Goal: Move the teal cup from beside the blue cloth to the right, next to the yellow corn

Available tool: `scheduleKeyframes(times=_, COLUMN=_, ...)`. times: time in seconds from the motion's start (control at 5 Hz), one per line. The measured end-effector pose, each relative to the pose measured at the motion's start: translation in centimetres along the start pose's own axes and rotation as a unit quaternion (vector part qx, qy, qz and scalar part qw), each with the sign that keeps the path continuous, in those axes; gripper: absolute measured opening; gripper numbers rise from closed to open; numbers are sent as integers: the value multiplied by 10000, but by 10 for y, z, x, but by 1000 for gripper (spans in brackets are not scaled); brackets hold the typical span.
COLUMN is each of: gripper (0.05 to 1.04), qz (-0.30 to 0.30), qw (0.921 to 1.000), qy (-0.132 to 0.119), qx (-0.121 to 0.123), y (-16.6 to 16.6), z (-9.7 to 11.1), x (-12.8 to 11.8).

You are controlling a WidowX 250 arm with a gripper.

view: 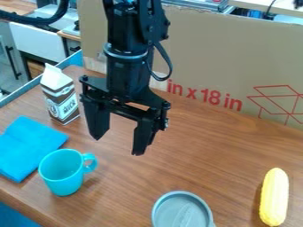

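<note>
Looking down through my camera, I see the gripper above the surface, its two fingers spread wide with only air between them; I have hold of nothing. The cup is the nearest thing, standing upright at the lower left, mouth up, its handle turned toward the gripper but apart from it. I'd judge it light and stiff, probably smooth enough to slip or tip if I nudged it high up. One finger inside and one outside the rim should give me a steady pinch; the handle is a narrower hold and might let the cup swing. The cloth lies just beside it, soft and flat, with the carton upright behind. A grey dish sits near the bottom edge, the corn well off to the right.
</note>
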State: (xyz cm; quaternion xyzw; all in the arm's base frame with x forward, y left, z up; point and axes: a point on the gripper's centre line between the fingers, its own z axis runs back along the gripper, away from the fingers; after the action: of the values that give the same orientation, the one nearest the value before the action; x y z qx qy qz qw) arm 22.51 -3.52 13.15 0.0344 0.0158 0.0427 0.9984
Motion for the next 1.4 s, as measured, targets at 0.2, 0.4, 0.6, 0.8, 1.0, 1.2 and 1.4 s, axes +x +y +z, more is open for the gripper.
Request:
scheduleKeyframes(times=0.2, gripper=1001, qz=-30, qw=9999, qy=103, qx=30, y=0, z=-5, x=-2)
scheduleKeyframes(times=0.4, gripper=1001, qz=-316, qw=9983, qy=446, qx=195, y=21, z=-20, x=-18)
scheduleKeyframes(times=0.6, gripper=1001, qz=-860, qw=9944, qy=313, qx=525, y=37, z=-21, x=-29)
scheduleKeyframes(times=0.8, gripper=1001, qz=-1415, qw=9878, qy=154, qx=634, y=44, z=-35, x=-30)
scheduleKeyframes(times=1.0, gripper=1001, qz=-1608, qw=9854, qy=154, qx=543, y=50, z=-54, x=-18)
scheduleKeyframes(times=1.2, gripper=1001, qz=-1560, qw=9869, qy=292, qx=297, y=53, z=-70, x=-10)
scheduleKeyframes(times=1.4, gripper=1001, qz=-1418, qw=9892, qy=344, qx=175, y=56, z=-77, x=-3)
